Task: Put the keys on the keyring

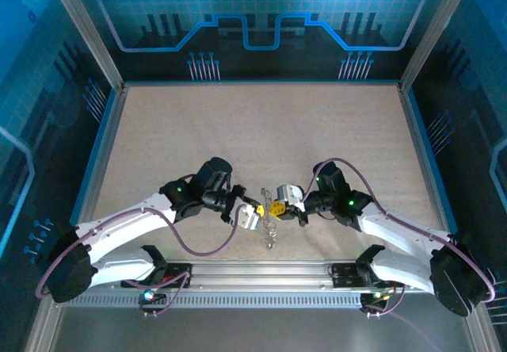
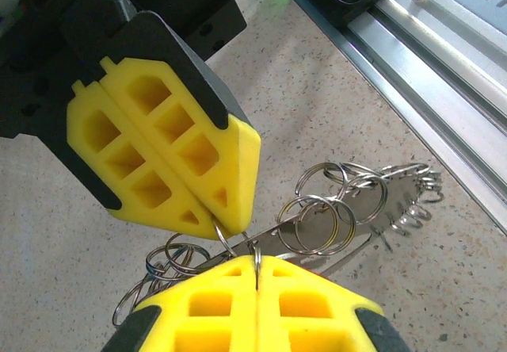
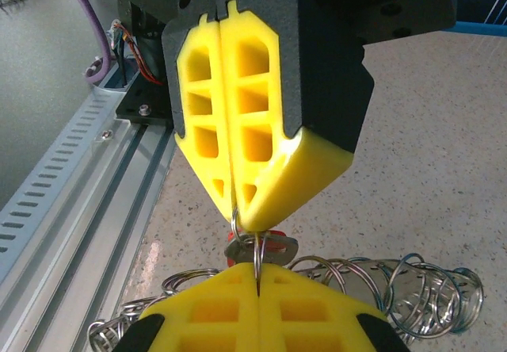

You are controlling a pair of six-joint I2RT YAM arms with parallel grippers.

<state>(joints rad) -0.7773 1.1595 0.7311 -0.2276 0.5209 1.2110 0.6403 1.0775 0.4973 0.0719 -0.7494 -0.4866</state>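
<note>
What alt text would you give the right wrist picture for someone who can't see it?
Two yellow tools meet tip to tip, the left tool above and the right tool below, both shut on thin wire of the keyring, a small red-headed key between them. More silver rings hang above the speckled table; a metal rail runs along the left.

Far tabletop (image 1: 261, 130) wide open — near centre crowded: left pincer (image 1: 259, 212) and right pincer (image 1: 272, 208) tip-to-tip at keyring (image 1: 270, 231), rail (image 1: 261, 271) just beside.
</note>
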